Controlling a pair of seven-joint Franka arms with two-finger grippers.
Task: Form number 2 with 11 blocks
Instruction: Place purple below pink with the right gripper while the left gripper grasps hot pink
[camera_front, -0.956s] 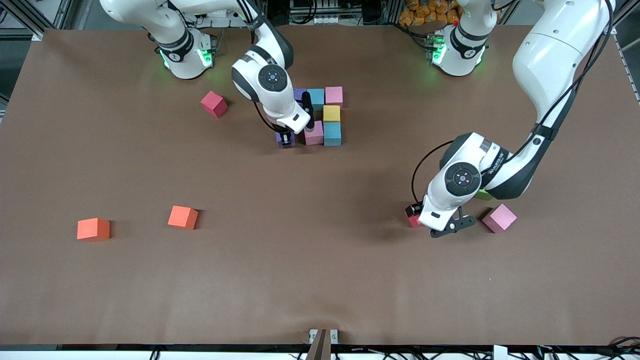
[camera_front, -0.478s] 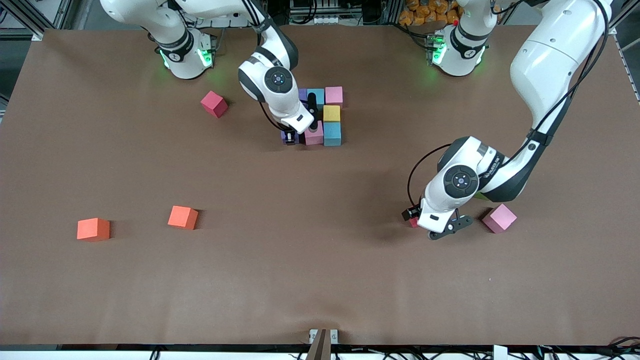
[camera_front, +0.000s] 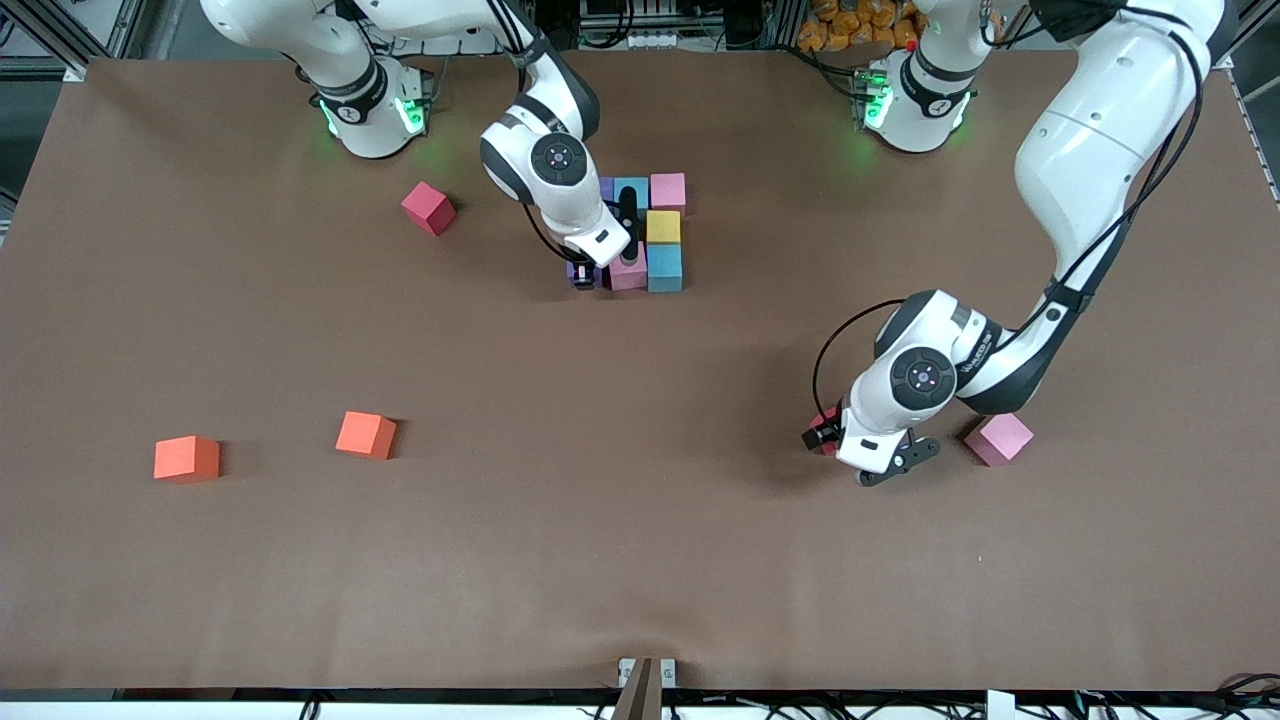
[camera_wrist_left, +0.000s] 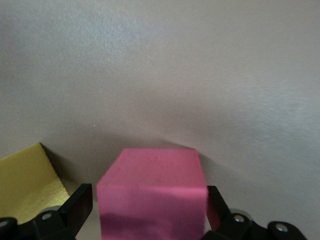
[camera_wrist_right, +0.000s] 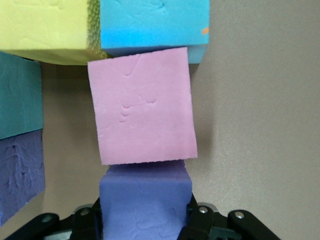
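Glossy white arms, black joint bands — green-lit bases, looping black cables

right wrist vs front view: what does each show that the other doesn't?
Only the right wrist view: the right gripper shut on a purple block, pressed against the pink block.

Only the front view: two orange blocks, a red block, a loose pink block, and the left gripper low over the table near it.

Both: the partly built number 2.
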